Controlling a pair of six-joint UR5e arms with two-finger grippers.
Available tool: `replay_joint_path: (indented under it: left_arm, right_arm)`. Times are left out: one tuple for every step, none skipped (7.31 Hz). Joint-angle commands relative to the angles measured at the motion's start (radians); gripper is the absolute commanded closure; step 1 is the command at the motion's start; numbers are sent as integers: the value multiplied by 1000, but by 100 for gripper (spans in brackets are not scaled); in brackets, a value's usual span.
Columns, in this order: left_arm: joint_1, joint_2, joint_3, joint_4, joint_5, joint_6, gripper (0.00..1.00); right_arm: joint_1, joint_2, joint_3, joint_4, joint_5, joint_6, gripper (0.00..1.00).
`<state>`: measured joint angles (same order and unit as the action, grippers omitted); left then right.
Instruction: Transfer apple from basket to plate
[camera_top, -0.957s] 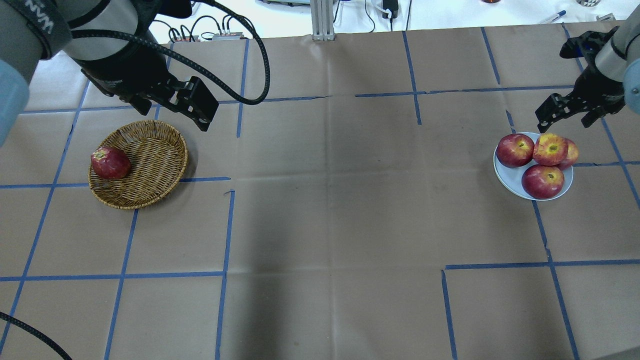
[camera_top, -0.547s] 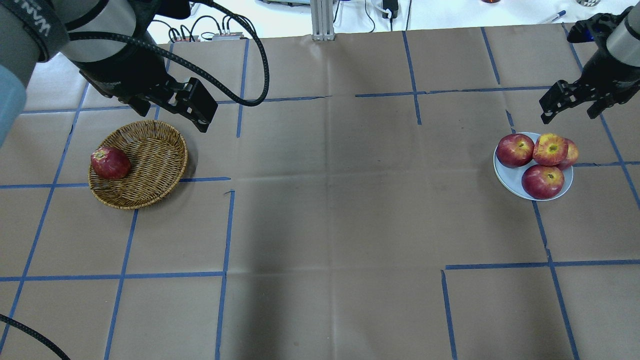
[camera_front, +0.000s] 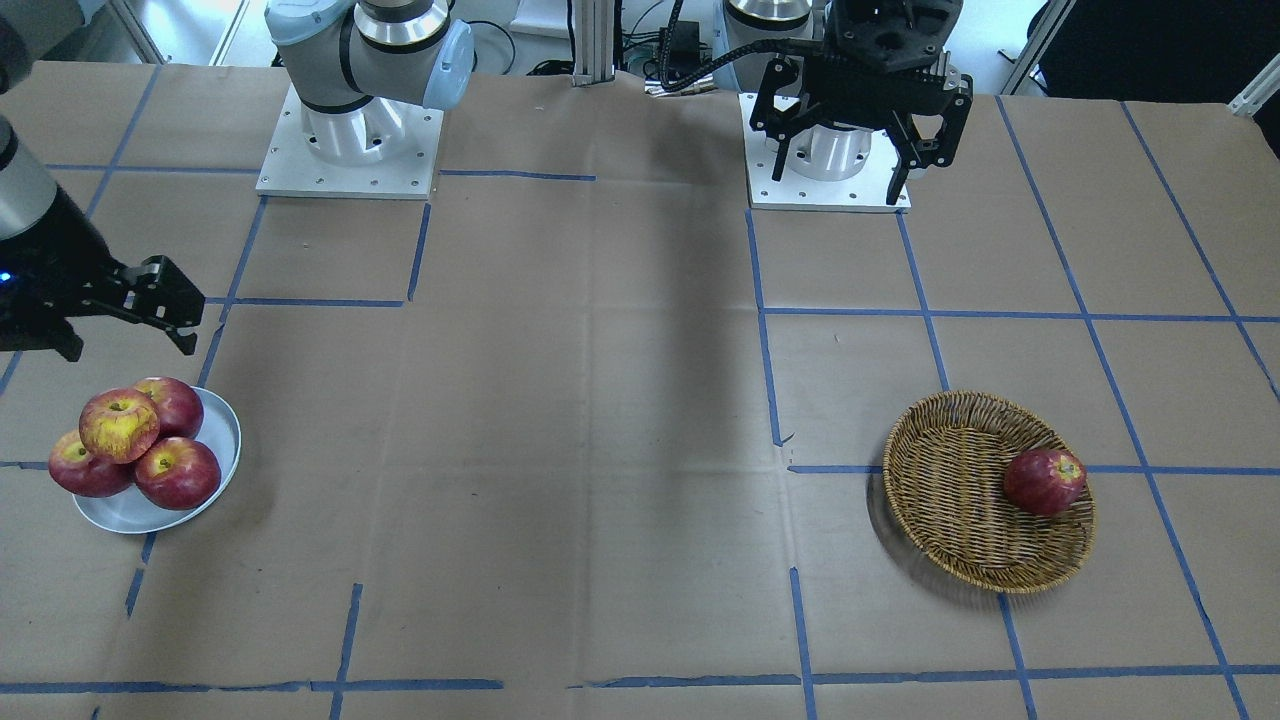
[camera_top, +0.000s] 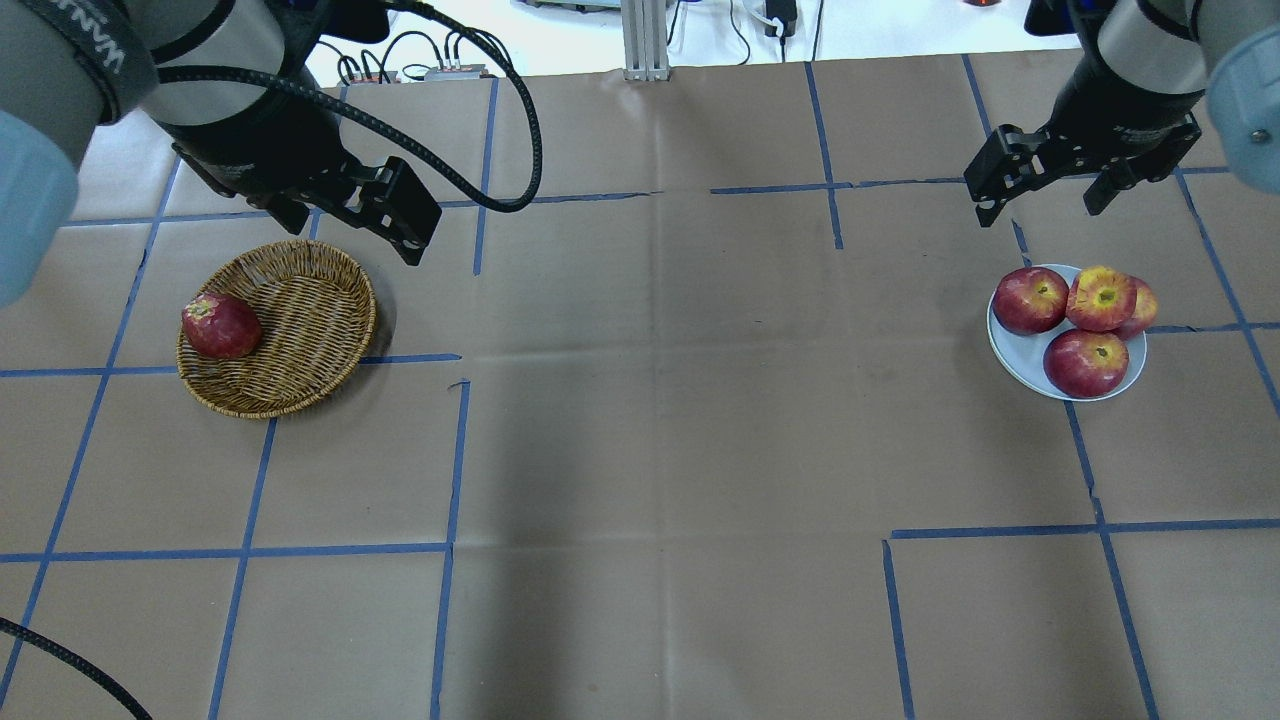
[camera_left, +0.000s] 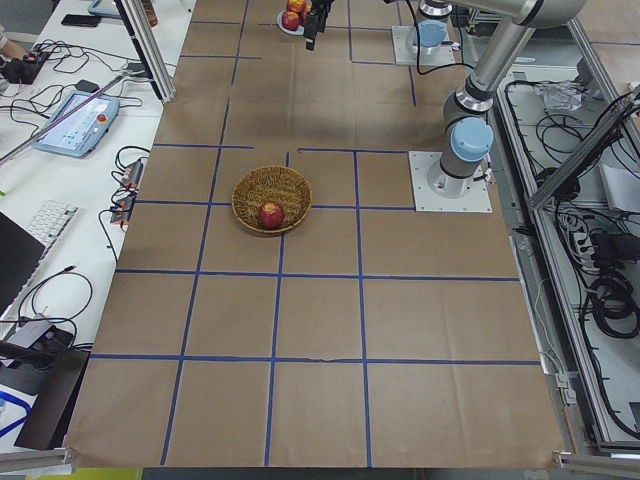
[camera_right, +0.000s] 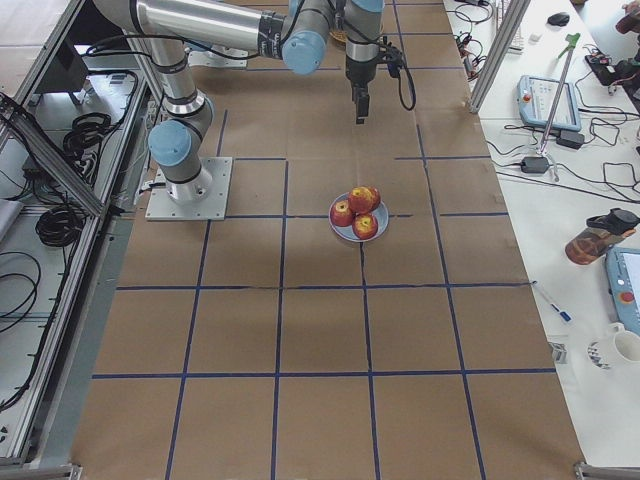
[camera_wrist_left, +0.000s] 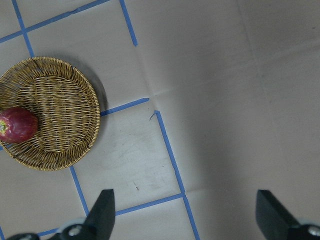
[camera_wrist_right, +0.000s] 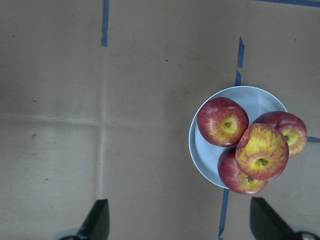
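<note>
The yellow-streaked apple (camera_top: 1100, 297) lies on top of three darker red apples on the pale blue plate (camera_top: 1015, 355) at the right. It also shows in the front view (camera_front: 119, 424) and the right wrist view (camera_wrist_right: 262, 151). The wicker basket (camera_top: 310, 300) at the left holds one dark red apple (camera_top: 220, 326). My right gripper (camera_top: 1040, 210) is open and empty, high above the table beyond the plate. My left gripper (camera_top: 350, 235) is open and empty, high above the table. The left wrist view shows the basket (camera_wrist_left: 60, 115) below.
Brown paper with blue tape lines (camera_top: 450, 450) covers the table. The two arm bases (camera_front: 345, 140) (camera_front: 825, 160) stand on white mounting plates at the robot's side. Benches with a tablet (camera_right: 545, 100), cables and a keyboard run along the table's far side.
My right gripper has moved left and toward the far side of the table, away from the plate. My left gripper, the basket and all apples have stayed in place.
</note>
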<state>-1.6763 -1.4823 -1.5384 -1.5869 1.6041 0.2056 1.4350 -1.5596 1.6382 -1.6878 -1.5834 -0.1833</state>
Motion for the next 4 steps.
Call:
replay_joint_path:
  left_arm:
    - [1,-1,0,1,-1,0,0]
    - [1,-1,0,2,-1,2,0]
    - [1,-4,0,2,0,2,0]
    - [0,-4,0,2,0,2,0]
  right_arm:
    - [102,-36,-4,45,-7,152,0]
    - [107,-39,-3,46,-10,154,0]
    - [108,-40,-4,63,-10,154,0]
    - [110,-56,-6,74,-6,160,0]
